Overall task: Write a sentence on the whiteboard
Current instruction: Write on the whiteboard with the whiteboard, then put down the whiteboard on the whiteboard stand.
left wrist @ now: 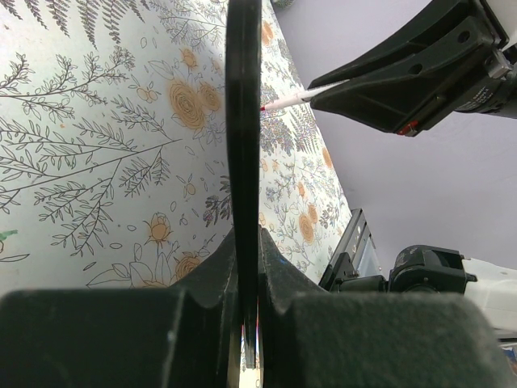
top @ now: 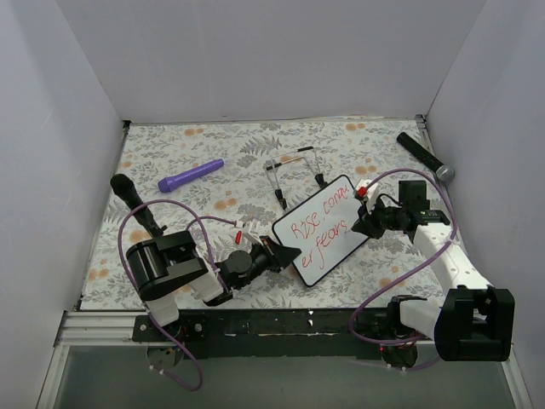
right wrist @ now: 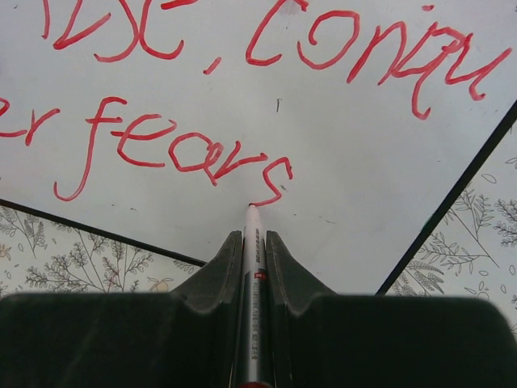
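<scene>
The whiteboard [top: 328, 234] is held tilted at mid table. My left gripper [top: 281, 256] is shut on its lower left edge; in the left wrist view the board [left wrist: 243, 121] shows edge-on between the jaws. The sentence [top: 321, 223] in red reads "Rise conqu er fears" on two slanted lines, and shows close up in the right wrist view [right wrist: 186, 149]. My right gripper [top: 368, 220] is shut on a slim marker pen [right wrist: 252, 275]. Its tip touches the board at the tail of the last "s". The pen tip also shows in the left wrist view [left wrist: 279, 103].
A thin silver wire stand [top: 294, 175] stands behind the board. A thick purple cylinder [top: 191, 175] lies at the back left, a black cylinder [top: 424, 156] at the back right, another black handle [top: 134, 203] at the left.
</scene>
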Controlling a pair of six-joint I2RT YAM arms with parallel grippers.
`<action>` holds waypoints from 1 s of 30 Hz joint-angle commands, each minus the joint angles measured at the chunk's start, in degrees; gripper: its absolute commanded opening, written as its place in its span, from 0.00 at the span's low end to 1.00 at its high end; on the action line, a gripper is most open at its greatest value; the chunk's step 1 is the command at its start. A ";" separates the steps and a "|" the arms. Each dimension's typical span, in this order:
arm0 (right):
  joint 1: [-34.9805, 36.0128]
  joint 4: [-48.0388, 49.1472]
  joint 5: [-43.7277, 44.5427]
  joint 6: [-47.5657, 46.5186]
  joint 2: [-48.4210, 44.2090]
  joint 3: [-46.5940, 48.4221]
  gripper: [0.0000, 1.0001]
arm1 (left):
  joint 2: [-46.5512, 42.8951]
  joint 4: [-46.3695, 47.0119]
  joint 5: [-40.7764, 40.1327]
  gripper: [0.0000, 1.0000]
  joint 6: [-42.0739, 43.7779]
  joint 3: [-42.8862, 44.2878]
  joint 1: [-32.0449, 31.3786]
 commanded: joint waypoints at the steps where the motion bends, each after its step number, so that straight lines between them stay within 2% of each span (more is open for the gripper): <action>1: 0.05 -2.94 -3.66 -1.90 0.42 0.77 0.01 | -0.89 14.31 1.05 0.00 3.63 -0.81 -0.37; 10: -1.00 -3.47 -9.90 -1.37 -4.66 3.76 0.01 | -0.54 14.39 1.40 0.00 3.54 -0.54 -0.37; 15: -8.82 -2.33 -10.17 -0.41 -11.52 2.97 0.01 | -1.07 13.60 1.66 0.00 4.33 -0.63 -0.37; 20: -14.98 3.29 -10.43 5.21 -16.36 2.01 0.01 | -4.21 10.89 3.94 0.00 8.98 0.33 -0.37; 23: -15.95 4.53 -9.73 7.76 -17.33 1.57 0.01 | -9.82 3.78 7.19 0.00 15.74 1.21 -0.19; 24: -16.12 4.53 -9.99 7.85 -17.60 1.56 0.01 | -11.86 -1.72 8.07 0.00 17.41 1.39 -0.19; 30: -17.44 0.76 -15.08 5.23 -18.65 1.74 0.01 | -25.91 -18.46 11.58 0.00 27.09 1.83 2.53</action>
